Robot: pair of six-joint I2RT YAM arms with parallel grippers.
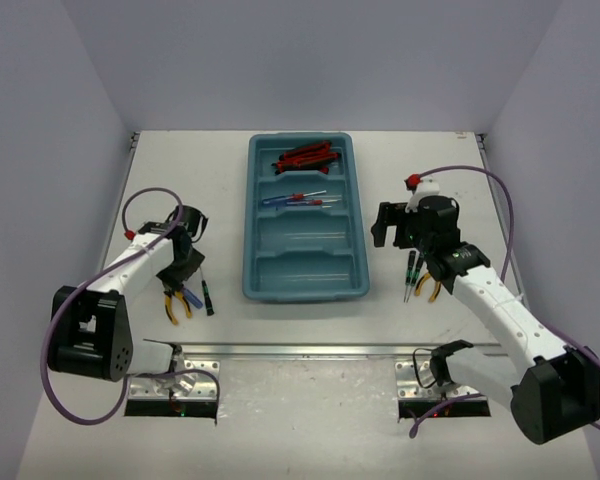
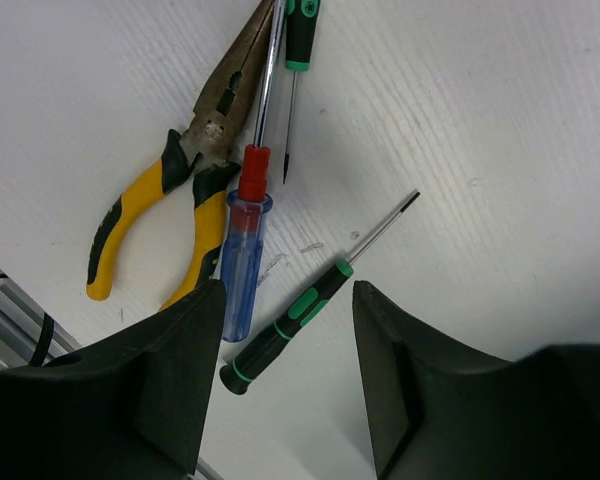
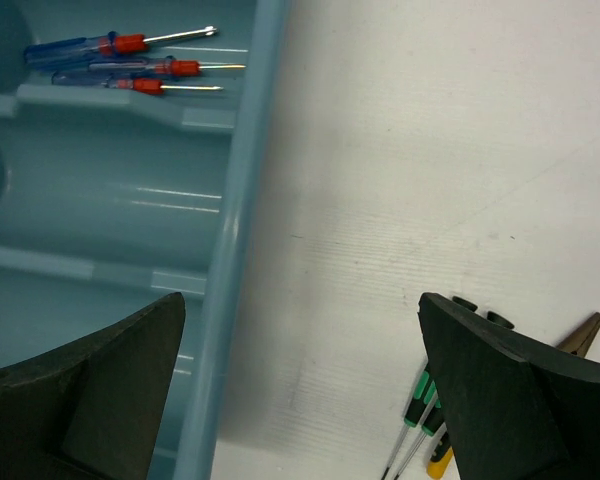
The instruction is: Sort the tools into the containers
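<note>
On the white table left of the tray, a thin black-green screwdriver lies slantwise. Its handle end sits between the left gripper's spread fingers (nothing is pinched). Just beside it lies a blue-handled, red-collared screwdriver, its shaft running along the jaws of rusty yellow-handled pliers. A second black-green screwdriver lies near the pliers' nose.

Bare table opens from this cluster toward the large teal-blue plastic tray of four compartments. Red-black utility knives lie in the farthest compartment and three blue and red screwdrivers in the next.

The left arm reaches forward, wrist bent down over the cluster. The right gripper, fingers wide apart and holding nothing, hangs by the tray's right rim. Near it on the table lie more black-green screwdrivers and another pair of pliers.
</note>
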